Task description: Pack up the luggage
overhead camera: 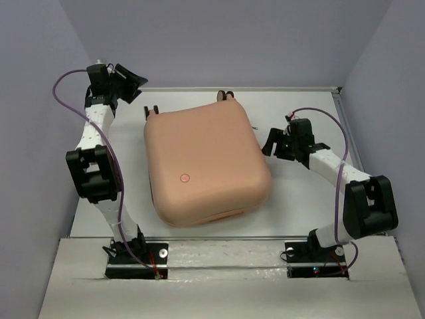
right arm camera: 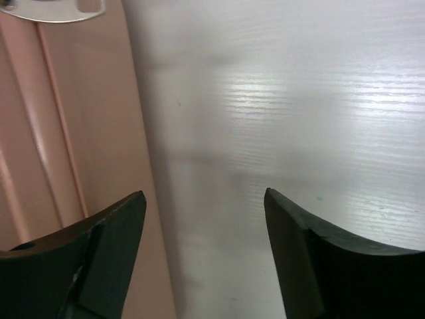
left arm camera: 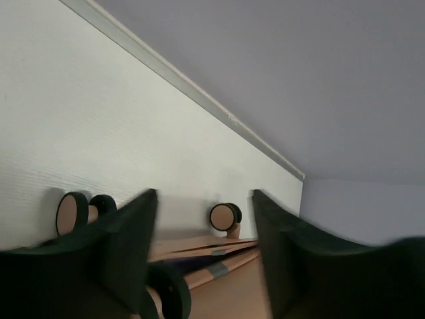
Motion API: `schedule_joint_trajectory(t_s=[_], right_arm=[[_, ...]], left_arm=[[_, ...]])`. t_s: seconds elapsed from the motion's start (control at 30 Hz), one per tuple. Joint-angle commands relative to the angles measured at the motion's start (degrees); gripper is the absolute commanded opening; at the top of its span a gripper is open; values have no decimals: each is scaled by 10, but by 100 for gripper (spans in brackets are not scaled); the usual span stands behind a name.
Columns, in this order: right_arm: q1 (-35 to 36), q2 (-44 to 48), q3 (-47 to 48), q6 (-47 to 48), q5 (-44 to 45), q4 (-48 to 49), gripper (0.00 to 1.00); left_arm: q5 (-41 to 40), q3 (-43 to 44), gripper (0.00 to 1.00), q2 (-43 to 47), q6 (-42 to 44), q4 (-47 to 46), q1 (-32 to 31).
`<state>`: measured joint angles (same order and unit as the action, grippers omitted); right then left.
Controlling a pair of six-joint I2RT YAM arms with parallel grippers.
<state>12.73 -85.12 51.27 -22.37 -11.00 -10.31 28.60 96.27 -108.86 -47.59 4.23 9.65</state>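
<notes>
– Peach-pink plastic is noticed first: where is the suitcase [overhead camera: 206, 166] placed?
– It is laid flat at the middle of the table [overhead camera: 279, 222], with the lid [overhead camera: 219, 143] down on the base and the wheels [overhead camera: 226, 96] turned to twelve o'clock. The packing is judged nearly done. What looks left is the seam [left arm camera: 206, 251] being pressed or zipped shut.
– How are the arms set?
– The left gripper [overhead camera: 129, 81] is held near the eleven o'clock corner, its jaws parted with nothing between them. The right gripper [overhead camera: 269, 141] is kept just beside the three o'clock edge, low over the table, its jaws likewise spread and empty.
– What should be minded?
– The lid is best pressed from both sides at once, so that the suitcase is not slid or spun. In the left wrist view a dark strip [left arm camera: 189, 267] is seen in the seam by the wheels. What it is cannot be told, so that corner should be checked before anything is closed. The rounded top is likely to be slippery, so the seam edge should be taken rather than the dome.
– And the surroundings?
– Plain grey-lilac walls [overhead camera: 232, 40] are set at nine, twelve and three o'clock. The white table is faintly grained and glossy, so little friction should be counted on.
</notes>
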Motion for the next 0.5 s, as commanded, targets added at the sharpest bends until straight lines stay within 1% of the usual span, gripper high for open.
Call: schedule_joint_trajectory(t_s=[0.0, 0.03, 0.1, 0.13, 0.17, 0.2, 0.23, 0.3, 0.33, 0.37, 0.43, 0.47], right_arm=[[1, 55, 18, 0, 14, -4, 68], [1, 64, 21, -4, 19, -10, 54], [1, 95, 18, -7, 29, -17, 46], [1, 105, 16, -10, 38, -21, 43], [1, 115, 9, -13, 39, -23, 40], [1, 136, -8, -14, 37, -25, 27], [1, 148, -20, -21, 28, -26, 20], [1, 173, -49, -24, 26, -25, 12], [1, 186, -81, -27, 18, -25, 7], [1, 211, -96, -31, 13, -26, 7], [1, 238, -136, -39, 7, -32, 7], [1, 263, -150, -45, -3, -34, 7]], left_arm=[[-105, 4, 94, 168, 64, -25, 12], [-146, -5, 99, 214, 76, 0, 13], [-180, -58, 99, 270, 88, 2, 13], [-197, -97, 99, 336, 90, -4, 13], [-206, -187, 99, 371, 90, -14, 13], [-216, -235, 99, 401, 94, -14, 12], [-232, -328, 99, 463, 95, -13, 13], [-232, -417, 97, 519, 94, -11, 12], [-230, -453, 96, 563, 94, -5, 14], [-221, -523, 95, 582, 94, 1, 14], [-203, -573, 94, 612, 100, 14, 16], [-192, -618, 93, 617, 98, 16, 16]])
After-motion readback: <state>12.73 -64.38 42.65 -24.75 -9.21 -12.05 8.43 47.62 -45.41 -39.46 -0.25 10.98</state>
